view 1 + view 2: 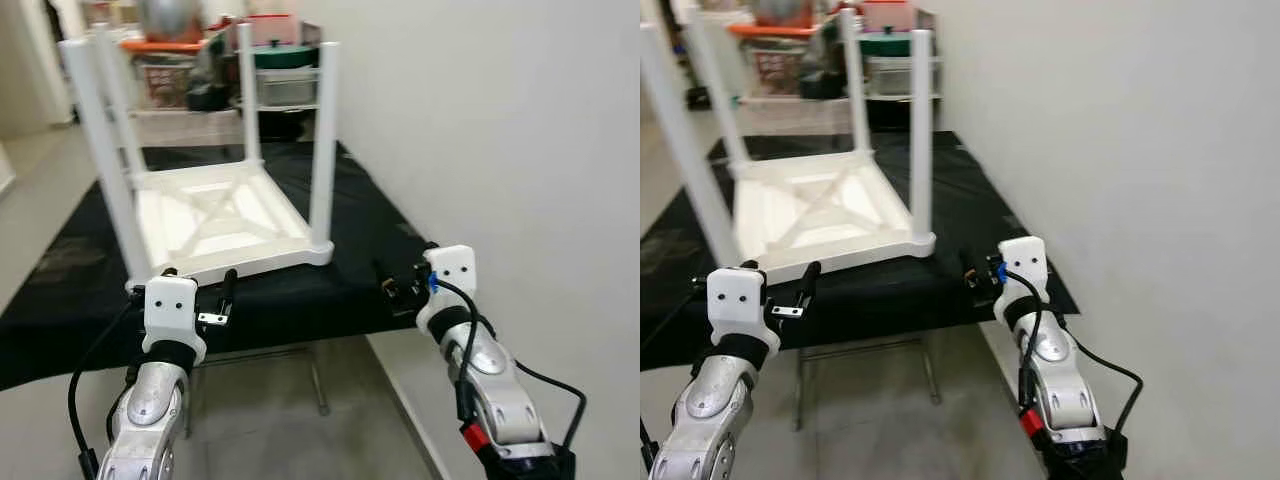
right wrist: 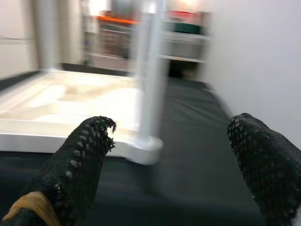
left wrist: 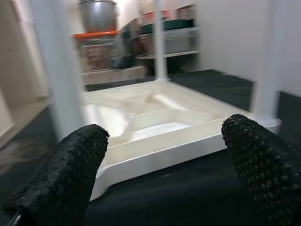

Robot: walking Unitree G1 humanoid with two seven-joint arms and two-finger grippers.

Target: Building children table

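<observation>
Left eye view showed the white table (image 1: 215,215) upside down on the black-covered bench (image 1: 340,290), legs up — probably light, stiff, slick plastic. Both grippers, left gripper (image 1: 197,290) and right gripper (image 1: 400,280), gaped empty; a leg (image 1: 323,150) looked the best hold.

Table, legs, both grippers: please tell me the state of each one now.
Table: upside down on the black cloth, top face down.
Legs: all four fitted, standing upright.
Left gripper: open, empty, short of the table's near edge.
Right gripper: open, empty, over the cloth's near right corner.
</observation>
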